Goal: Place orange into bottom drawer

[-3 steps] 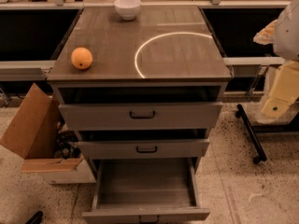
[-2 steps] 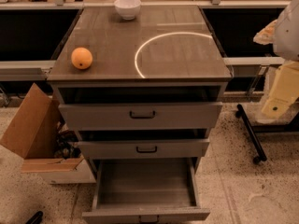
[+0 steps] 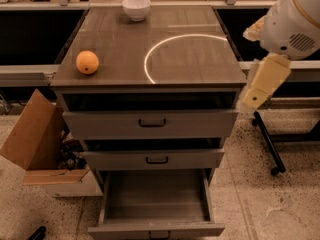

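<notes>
The orange [image 3: 87, 62] sits on the wooden cabinet top [image 3: 125, 49], near its front left corner. The bottom drawer [image 3: 156, 203] is pulled out and open, and its grey interior holds nothing. My gripper is in view. It shows at the upper right, with a beige finger [image 3: 262, 83] hanging beside the cabinet's right edge. The arm is well to the right of the orange and above the drawer level.
A white bowl [image 3: 136, 8] stands at the back of the cabinet top. The two upper drawers [image 3: 150, 123] stick out slightly. An open cardboard box [image 3: 35, 144] sits on the floor to the left. A black wheeled stand leg [image 3: 267, 144] is at the right.
My arm has moved left, closer to the cabinet's right edge. The orange and the drawers have not moved.
</notes>
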You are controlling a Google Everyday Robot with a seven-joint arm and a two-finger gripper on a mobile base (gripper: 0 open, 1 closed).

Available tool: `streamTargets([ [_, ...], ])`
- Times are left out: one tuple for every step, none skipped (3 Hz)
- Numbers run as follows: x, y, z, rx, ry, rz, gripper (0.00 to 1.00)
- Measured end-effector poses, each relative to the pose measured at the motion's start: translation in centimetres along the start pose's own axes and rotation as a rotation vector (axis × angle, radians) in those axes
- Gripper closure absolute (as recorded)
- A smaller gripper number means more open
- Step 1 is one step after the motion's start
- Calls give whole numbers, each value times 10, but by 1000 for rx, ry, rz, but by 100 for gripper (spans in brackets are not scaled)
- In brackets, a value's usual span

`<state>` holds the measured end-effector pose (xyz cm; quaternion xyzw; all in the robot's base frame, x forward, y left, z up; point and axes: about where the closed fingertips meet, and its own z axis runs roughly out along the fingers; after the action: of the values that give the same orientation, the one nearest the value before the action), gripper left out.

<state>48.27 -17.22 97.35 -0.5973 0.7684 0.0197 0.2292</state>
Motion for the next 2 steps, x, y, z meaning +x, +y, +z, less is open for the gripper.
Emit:
streamTargets([
  [-28,-11,21,-28,-108,25,0],
  [-28,-11,21,-28,-108,25,0],
])
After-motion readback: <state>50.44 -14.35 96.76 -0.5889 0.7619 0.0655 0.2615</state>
